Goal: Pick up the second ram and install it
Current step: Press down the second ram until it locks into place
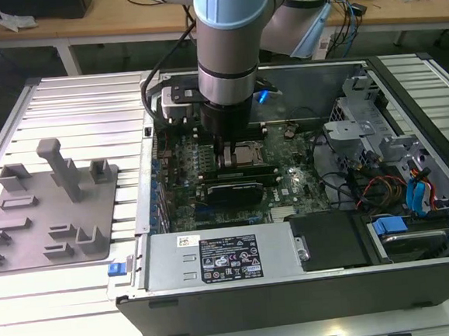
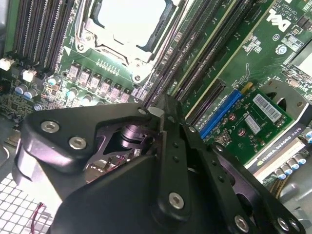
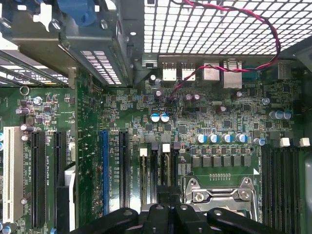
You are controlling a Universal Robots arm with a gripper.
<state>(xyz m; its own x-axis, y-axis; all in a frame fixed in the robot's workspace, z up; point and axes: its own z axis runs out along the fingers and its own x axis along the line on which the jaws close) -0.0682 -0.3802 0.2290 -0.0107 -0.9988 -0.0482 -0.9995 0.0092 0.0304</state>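
— gripper [image 1: 228, 158] position, please?

— down inside the open computer case [image 1: 298, 306], which lies on the slatted counter [image 1: 71, 102]. it hangs off the arm [image 1: 227, 51], with its tip low over the motherboard [image 1: 292, 182].

— which part of the board?

— the memory slots [image 1: 248, 168] between the cpu socket [image 1: 248, 152] and the graphics card [image 1: 230, 192]. in the first wrist view the gripper [image 3: 163, 208] sits right over those slots [image 3: 158, 170], just beside the socket [image 3: 222, 195].

— apart, together, or clamped?

— together; whether clamped on something thin, i cannot tell. in the second wrist view the gripper [image 2: 158, 113] narrows towards the board, but its own black linkage hides the tip.

— and the second ram?

— i cannot place it for certain. it may be hidden under the gripper at those slots; whether it is gripped or seated in a slot i cannot tell.

— anything around the socket?

— a second bank of dark slots [image 3: 280, 185] on its far side, seen in the first wrist view. the second wrist view has the socket [image 2: 126, 19] with its metal frame.

— outside the case?

— a grey fixture tray [image 1: 48, 205] with upright pegs lies on the counter towards the exterior view's left, well apart from the gripper. the power supply [image 1: 216, 258] lies along the near wall of the case.
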